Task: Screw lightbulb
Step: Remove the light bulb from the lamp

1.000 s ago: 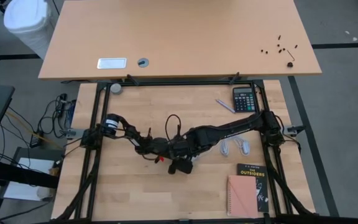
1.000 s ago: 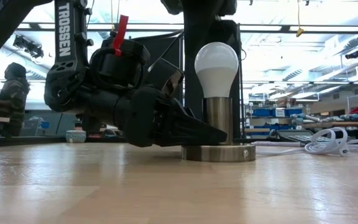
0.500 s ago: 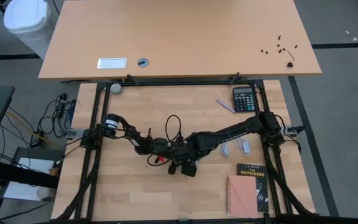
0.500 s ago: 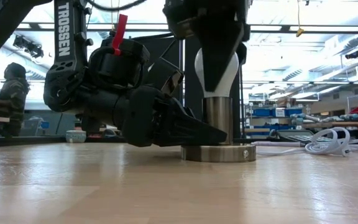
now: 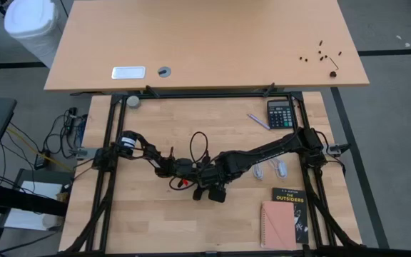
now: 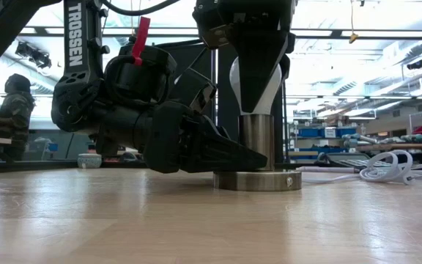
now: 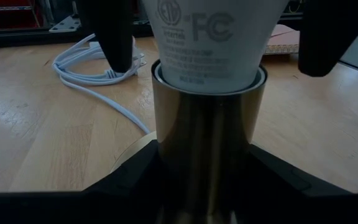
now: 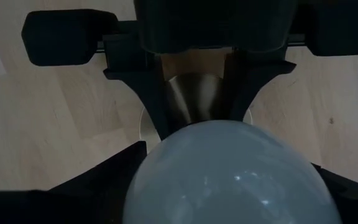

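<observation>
White lightbulb (image 6: 255,82) stands upright in the brushed-metal socket (image 6: 258,154) on the wooden table (image 6: 211,220). Right gripper (image 6: 256,81) straddles it from above, fingers closing on the glass. Left gripper (image 6: 249,157), level below, clamps the socket stem. White cord (image 6: 394,167) lies beyond.

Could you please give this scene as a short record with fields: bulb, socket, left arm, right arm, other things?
bulb: lightbulb upright, seated in the socket
socket: metal socket standing on the table
left arm: left gripper low at the socket stem, fingers either side of it
right arm: right gripper above, fingers around the bulb
other things: white cord, calculator, book
</observation>
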Controlling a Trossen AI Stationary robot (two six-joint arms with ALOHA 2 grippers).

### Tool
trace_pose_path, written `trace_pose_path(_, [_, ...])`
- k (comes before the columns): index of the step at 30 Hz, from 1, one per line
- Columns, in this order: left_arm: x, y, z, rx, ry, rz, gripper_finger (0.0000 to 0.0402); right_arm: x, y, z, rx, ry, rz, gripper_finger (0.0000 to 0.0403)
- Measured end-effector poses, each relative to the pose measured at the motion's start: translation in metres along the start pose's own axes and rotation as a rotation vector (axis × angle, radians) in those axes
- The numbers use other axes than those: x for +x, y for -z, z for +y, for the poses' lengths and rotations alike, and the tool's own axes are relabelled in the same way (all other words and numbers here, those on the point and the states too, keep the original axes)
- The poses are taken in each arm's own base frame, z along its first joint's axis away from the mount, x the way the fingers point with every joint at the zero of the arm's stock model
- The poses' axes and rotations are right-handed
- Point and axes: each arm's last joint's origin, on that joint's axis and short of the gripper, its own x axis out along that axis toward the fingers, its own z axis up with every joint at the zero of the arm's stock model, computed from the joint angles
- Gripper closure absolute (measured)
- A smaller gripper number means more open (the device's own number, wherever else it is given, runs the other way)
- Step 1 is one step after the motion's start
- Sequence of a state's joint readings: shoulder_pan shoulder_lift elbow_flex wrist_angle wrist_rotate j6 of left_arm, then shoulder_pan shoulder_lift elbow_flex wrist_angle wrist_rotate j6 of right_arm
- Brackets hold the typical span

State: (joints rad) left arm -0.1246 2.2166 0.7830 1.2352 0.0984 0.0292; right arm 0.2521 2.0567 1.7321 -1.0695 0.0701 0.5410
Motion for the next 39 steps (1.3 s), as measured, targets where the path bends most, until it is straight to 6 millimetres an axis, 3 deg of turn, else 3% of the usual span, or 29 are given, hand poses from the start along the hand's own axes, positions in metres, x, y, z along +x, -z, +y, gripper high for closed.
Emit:
trace_pose_path(5, [0.0, 0.0, 0.0, 0.0, 0.0, 0.0, 0.0203, 0.0002, -0.0002, -0.0007, -0.001, 0.012, -0.006, 0.0103])
trace_pose_path(11, [-0.0001, 0.0001, 0.0, 0.0, 0.0, 0.0, 0.0203, 0.0002, -0.0002, -0.0011, -0.01, 0.011, -0.002, 0.0156])
trace_pose_path(21, [-0.0001, 0.0001, 0.0001, 0.0, -0.004, 0.0, 0.0203, 0.0003, 0.0001, -0.001, -0.057, 0.003, 0.004, 0.0149])
trace_pose_path(26, [-0.0001, 0.0001, 0.0001, 0.001, -0.003, 0.0, 0.0203, 0.0004, 0.0017, 0.0016, -0.237, 0.006, 0.004, 0.0141])
trace_pose_path(39, [-0.0001, 0.0, 0.0001, 0.012, -0.003, 0.0, 0.0203, 0.0006, 0.0024, 0.0012, -0.912, 0.016, 0.014, 0.0135])
